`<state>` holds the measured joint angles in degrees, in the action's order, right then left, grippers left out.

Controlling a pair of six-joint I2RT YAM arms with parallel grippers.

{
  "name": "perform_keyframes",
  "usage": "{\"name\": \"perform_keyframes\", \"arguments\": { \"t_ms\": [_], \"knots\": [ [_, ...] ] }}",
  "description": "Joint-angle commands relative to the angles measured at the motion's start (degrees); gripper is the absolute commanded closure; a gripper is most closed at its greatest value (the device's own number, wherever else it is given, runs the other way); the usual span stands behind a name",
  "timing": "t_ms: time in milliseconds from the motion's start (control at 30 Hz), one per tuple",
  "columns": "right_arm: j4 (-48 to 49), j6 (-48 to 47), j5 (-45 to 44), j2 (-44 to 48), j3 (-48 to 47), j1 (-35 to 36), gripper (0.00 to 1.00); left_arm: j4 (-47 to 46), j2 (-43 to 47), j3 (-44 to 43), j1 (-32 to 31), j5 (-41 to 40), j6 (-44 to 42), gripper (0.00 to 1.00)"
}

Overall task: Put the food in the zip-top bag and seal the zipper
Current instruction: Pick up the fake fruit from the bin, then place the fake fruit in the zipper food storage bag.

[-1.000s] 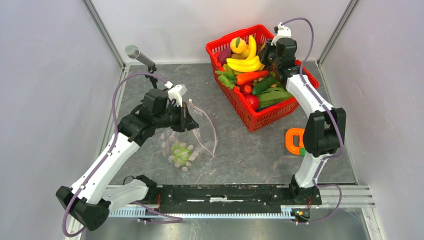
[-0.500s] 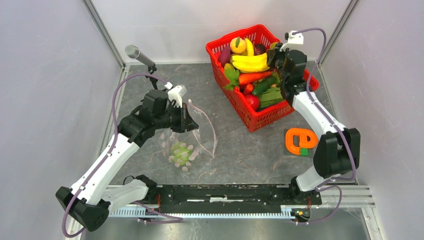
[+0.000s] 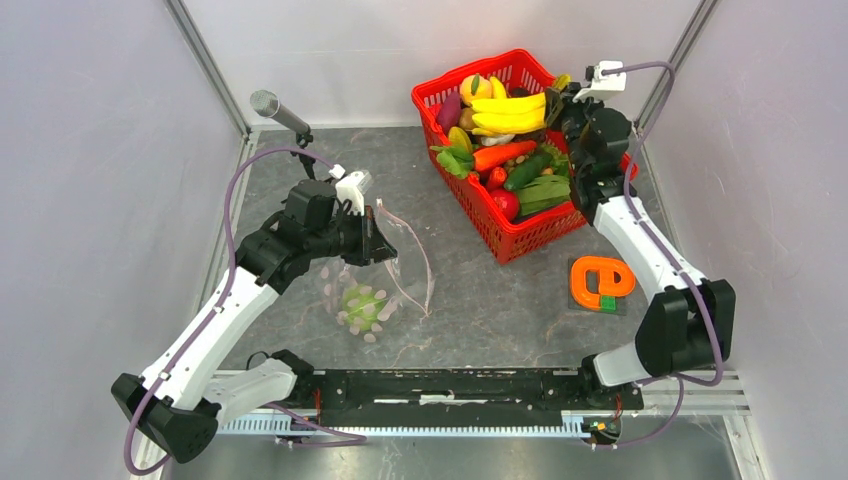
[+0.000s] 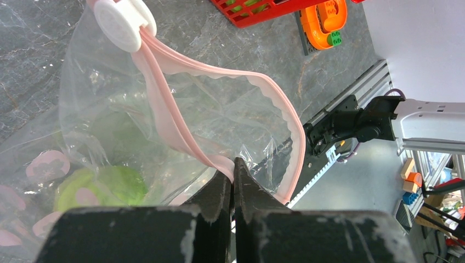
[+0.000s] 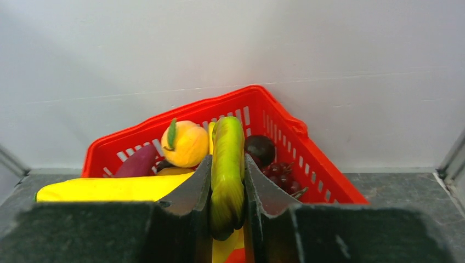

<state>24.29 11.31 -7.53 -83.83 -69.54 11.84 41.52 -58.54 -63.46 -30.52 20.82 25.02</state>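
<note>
The left gripper (image 4: 233, 178) has its fingers pressed together on the pale pink zipper (image 4: 164, 107) of the zip-top bag (image 3: 400, 280), pinching one lip so the mouth gapes open in a loop; a white round slider (image 4: 120, 22) sits at the strip's far end. The bag hangs from that grip with its lower part on the grey table (image 3: 500, 310), and a green round toy vegetable (image 3: 362, 305) lies inside it. The right gripper (image 5: 227, 181) is clamped on the green stem of the banana bunch (image 3: 510, 110), at the far right of the red mesh basket (image 3: 540, 230). In the basket lie an orange carrot (image 3: 505, 153), a green cucumber (image 3: 527, 170), a red round fruit (image 3: 505, 203) and a yellow-orange round fruit (image 5: 183, 143). An orange toy (image 3: 600, 283) lies on the table beside the right arm
</note>
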Motion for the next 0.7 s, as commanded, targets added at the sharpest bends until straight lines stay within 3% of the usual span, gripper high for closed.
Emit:
{"name": "perform_keyframes", "arguments": {
  "t_ms": [0,167,300,500,667],
  "knots": [
    [2.8,2.1,9.9,6.0,1.3,0.2,1.0,-1.0,0.8,-0.1,-0.2,-0.7,-0.6,0.98],
    [8.4,-0.2,18.9,13.8,7.2,1.6,1.0,-1.0,0.7,-0.4,-0.2,-1.0,-0.7,0.98],
    [15.1,-3.0,32.0,19.1,14.2,4.2,1.0,-1.4,1.1,-0.2,-0.2,-2.1,-0.3,0.98],
    [25.3,-21.4,41.5,26.4,28.2,15.4,1.0,-2.2,1.3,0.1,-0.2,-2.1,0.4,0.98],
    [32.3,-25.7,48.9,27.4,33.0,18.8,1.0,-2.2,1.0,0.0,-0.2,-1.2,0.6,0.98]
  ]
}}
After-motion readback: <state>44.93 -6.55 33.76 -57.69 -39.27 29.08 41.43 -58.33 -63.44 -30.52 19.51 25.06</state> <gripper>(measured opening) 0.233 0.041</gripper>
